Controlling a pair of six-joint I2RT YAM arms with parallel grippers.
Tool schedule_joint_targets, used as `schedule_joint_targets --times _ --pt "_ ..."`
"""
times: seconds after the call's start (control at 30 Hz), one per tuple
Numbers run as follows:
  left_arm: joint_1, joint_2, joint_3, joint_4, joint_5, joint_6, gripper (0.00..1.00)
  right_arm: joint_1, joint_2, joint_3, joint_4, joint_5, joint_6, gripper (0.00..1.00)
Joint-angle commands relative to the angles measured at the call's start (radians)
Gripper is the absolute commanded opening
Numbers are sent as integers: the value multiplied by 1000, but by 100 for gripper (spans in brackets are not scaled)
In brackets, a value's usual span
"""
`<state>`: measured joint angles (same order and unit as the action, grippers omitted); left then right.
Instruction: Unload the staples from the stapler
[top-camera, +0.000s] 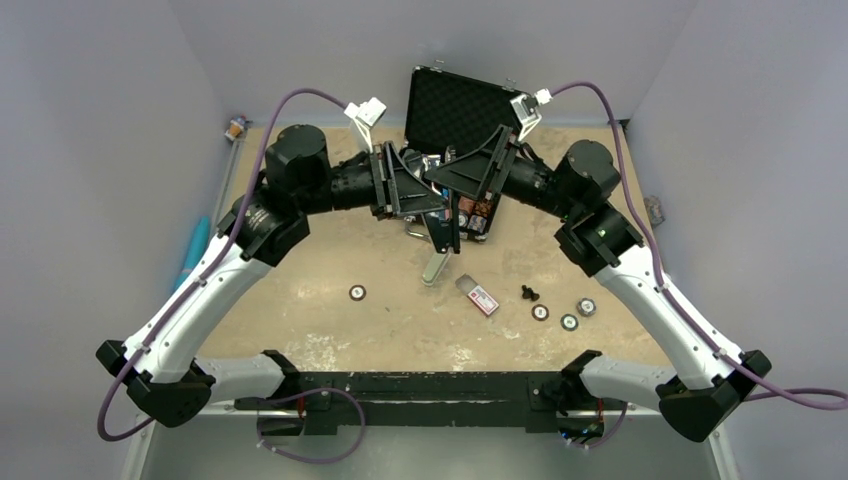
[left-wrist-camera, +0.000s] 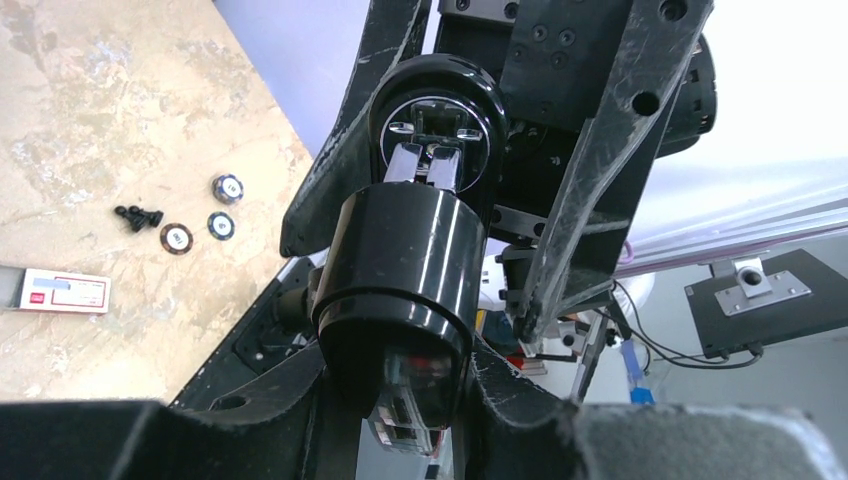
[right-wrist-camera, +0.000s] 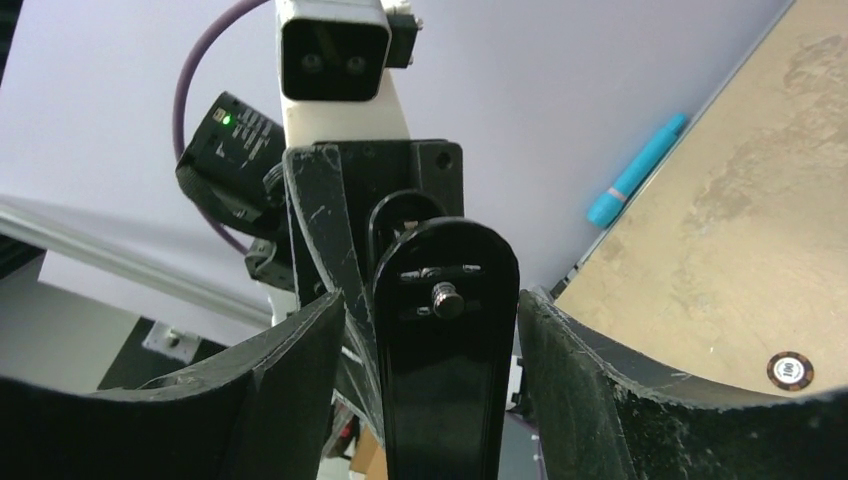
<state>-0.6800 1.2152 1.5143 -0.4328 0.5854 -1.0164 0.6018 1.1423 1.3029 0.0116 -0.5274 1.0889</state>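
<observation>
The black stapler (top-camera: 441, 228) hangs in the air above the middle of the table, between my two grippers. In the left wrist view its glossy rounded top (left-wrist-camera: 410, 270) fills the space between my fingers, and my left gripper (left-wrist-camera: 405, 395) is shut on it. My left gripper (top-camera: 418, 195) comes in from the left and my right gripper (top-camera: 466, 192) from the right. In the right wrist view the stapler's flat black base (right-wrist-camera: 445, 340) stands between the fingers of my right gripper (right-wrist-camera: 430, 385), which is open with a gap on each side. The staples are hidden.
On the table below lie a pale grey-green bar (top-camera: 435, 268), a small red-and-white labelled box (top-camera: 481, 297), a small black part (top-camera: 529, 293) and several round tokens (top-camera: 540, 312). An open black case (top-camera: 455, 110) stands at the back. A blue pen (top-camera: 195, 250) lies off the left edge.
</observation>
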Motion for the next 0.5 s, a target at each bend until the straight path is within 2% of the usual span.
schedule_joint_targets --times 0.0,0.07,0.13,0.27,0.37,0.4,0.43,0.47 --pt "11 -32 76 94 14 -60 0 -2 -29 -8 106 -89 -20 66" --pt "11 -37 79 101 16 -74 0 -2 -29 -15 131 -111 -17 65" --pt "12 -43 81 100 17 -78 0 -2 -33 -23 150 -116 -13 58" --pt "13 -49 79 89 23 -77 0 -2 -42 -42 186 -117 4 31" --pt "14 -53 72 88 34 -76 0 -2 -45 -49 189 -113 8 19" --pt "14 -54 72 89 40 -75 0 -2 -47 -52 190 -109 9 13" --pt "14 -54 72 93 47 -74 0 -2 -49 -55 190 -106 9 2" --pt "14 -52 72 100 58 -74 0 -2 -51 -57 189 -104 9 0"
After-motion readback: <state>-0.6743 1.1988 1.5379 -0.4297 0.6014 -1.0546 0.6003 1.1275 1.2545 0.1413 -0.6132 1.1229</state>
